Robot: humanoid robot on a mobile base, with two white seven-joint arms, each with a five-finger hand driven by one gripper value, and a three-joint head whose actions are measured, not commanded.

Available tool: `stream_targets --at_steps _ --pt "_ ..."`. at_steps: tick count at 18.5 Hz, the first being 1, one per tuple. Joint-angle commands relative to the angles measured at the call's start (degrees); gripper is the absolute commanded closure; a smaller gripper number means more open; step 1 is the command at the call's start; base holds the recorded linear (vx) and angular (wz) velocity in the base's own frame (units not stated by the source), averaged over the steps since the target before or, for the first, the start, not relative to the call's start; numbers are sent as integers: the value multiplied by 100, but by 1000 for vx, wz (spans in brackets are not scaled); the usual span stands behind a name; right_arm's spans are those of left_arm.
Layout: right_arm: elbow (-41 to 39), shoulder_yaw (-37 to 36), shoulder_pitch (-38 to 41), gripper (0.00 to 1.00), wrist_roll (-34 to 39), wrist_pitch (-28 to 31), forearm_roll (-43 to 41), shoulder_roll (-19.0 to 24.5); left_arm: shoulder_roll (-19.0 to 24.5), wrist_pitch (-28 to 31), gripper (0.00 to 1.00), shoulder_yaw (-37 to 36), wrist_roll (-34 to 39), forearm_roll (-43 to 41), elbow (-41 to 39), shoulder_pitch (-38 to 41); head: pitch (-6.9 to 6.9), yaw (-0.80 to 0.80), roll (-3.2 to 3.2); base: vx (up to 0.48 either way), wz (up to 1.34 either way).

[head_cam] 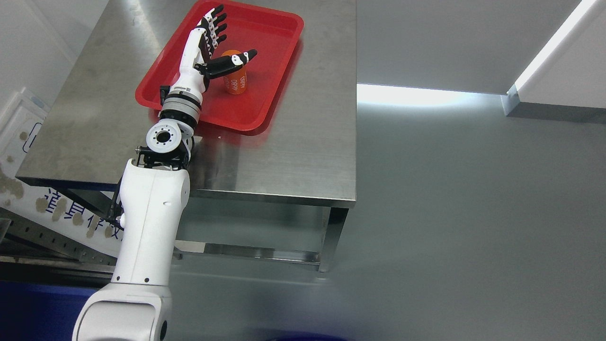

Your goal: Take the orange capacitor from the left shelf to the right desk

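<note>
The orange capacitor [235, 81] is standing inside the red tray [274, 102]; the left hand [213, 45] is hovering over it, fingers spread, gripping nothing, so grasping and carrying are seemingly done

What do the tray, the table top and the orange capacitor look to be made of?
Tray: likely moulded plastic, glossy red, with soft highlights and rounded rim. Table top: brushed metal, probably stainless steel, showing streaky dull reflections. Orange capacitor: smooth orange sleeve with white print, probably plastic wrap; the core is hidden.
</note>
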Motion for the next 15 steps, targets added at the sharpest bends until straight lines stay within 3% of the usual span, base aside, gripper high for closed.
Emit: stream_targets --at_steps 1,3,6,11,15 --pt "-100 -70 114 0 1 -6 26 -100 100 -16 0 -23 -2 696 -682 -602 0 0 0 0 0" --pt "-100 -70 114 0 1 -6 26 -100 100 -103 0 143 7 716 -745 -848 0 0 0 0 0" --pt "-100 -70 114 0 1 -6 26 -100 100 -831 0 748 7 725 -510 -1034 0 0 0 0 0" --pt "-100 -70 114 0 1 -6 26 -100 100 -824 0 1619 51 725 554 -937 0 0 0 0 0" --pt "-100 -70 114 0 1 -6 26 -100 100 -352 0 1647 -11 734 810 -700 0 0 0 0 0"
